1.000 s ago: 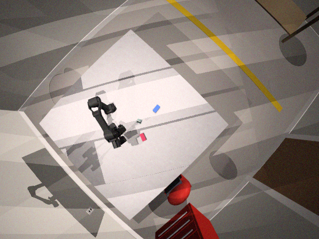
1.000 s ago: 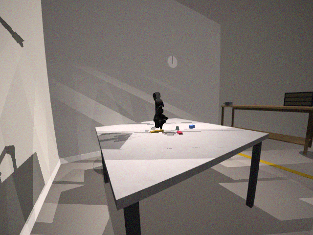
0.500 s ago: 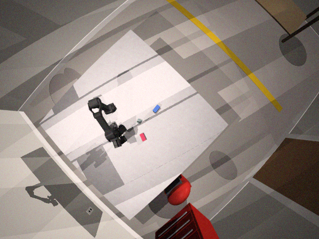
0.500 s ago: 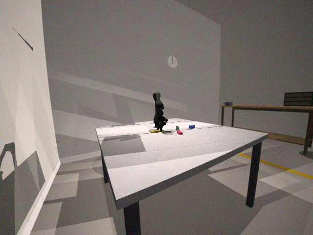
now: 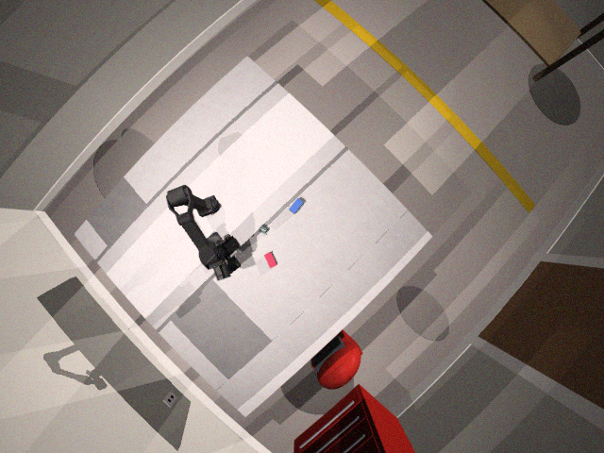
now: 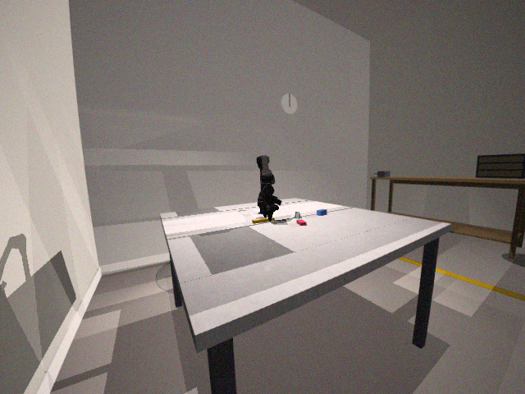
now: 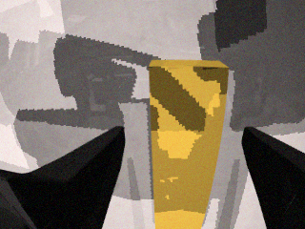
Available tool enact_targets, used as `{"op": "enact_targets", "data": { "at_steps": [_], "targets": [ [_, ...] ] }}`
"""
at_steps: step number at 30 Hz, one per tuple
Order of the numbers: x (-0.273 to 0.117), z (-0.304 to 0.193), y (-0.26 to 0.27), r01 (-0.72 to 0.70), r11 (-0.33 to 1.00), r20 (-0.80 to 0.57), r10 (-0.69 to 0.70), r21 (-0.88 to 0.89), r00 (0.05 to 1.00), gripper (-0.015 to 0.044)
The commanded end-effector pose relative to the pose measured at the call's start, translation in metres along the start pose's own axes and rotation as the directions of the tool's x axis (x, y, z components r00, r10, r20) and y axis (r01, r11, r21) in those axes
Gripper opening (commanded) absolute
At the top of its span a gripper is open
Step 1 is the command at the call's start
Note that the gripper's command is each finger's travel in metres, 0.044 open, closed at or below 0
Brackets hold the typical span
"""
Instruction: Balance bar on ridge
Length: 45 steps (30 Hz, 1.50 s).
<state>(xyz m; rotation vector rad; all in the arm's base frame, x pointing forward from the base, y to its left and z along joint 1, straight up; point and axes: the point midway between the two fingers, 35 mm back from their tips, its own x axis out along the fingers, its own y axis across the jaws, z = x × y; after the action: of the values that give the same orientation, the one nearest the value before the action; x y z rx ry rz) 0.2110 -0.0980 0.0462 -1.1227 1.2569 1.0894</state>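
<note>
A yellow bar (image 6: 258,221) (image 7: 183,183) lies on the table (image 5: 341,243) (image 6: 330,245). In the wrist view it runs lengthwise between the fingers; in the top view the arm hides it. My gripper (image 6: 270,218) (image 7: 185,135) is open and points down low over the bar. One finger stands on each side, with a gap between each finger and the bar. The ridge, a small grey-green piece (image 5: 263,228) (image 6: 297,215), stands on the table apart from the bar and the gripper. Nothing rests on it that I can make out.
A red block (image 5: 270,260) (image 6: 301,222) lies near the ridge, and a blue block (image 5: 296,206) (image 6: 321,212) lies on the ridge's other side. Patchy shadows cross the table. A red tool chest (image 5: 385,419) stands off the table.
</note>
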Motion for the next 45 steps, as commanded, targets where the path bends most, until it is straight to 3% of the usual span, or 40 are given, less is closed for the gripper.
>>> {"op": "enact_targets", "data": {
  "at_steps": [1,7,14,17,45],
  "targets": [
    [0.0,0.0,0.0,0.0,1.0,0.0,0.0,0.0,1.0,0.0289],
    [0.0,0.0,0.0,0.0,1.0,0.0,0.0,0.0,1.0,0.0131],
    [0.0,0.0,0.0,0.0,1.0,0.0,0.0,0.0,1.0,0.0085],
    [-0.004,0.0,-0.001,0.0,1.0,0.0,0.0,0.0,1.0,0.0006],
    [-0.076,-0.001,-0.003,-0.002,1.0,-0.003,0.002,-0.005,1.0,0.0]
  ]
}}
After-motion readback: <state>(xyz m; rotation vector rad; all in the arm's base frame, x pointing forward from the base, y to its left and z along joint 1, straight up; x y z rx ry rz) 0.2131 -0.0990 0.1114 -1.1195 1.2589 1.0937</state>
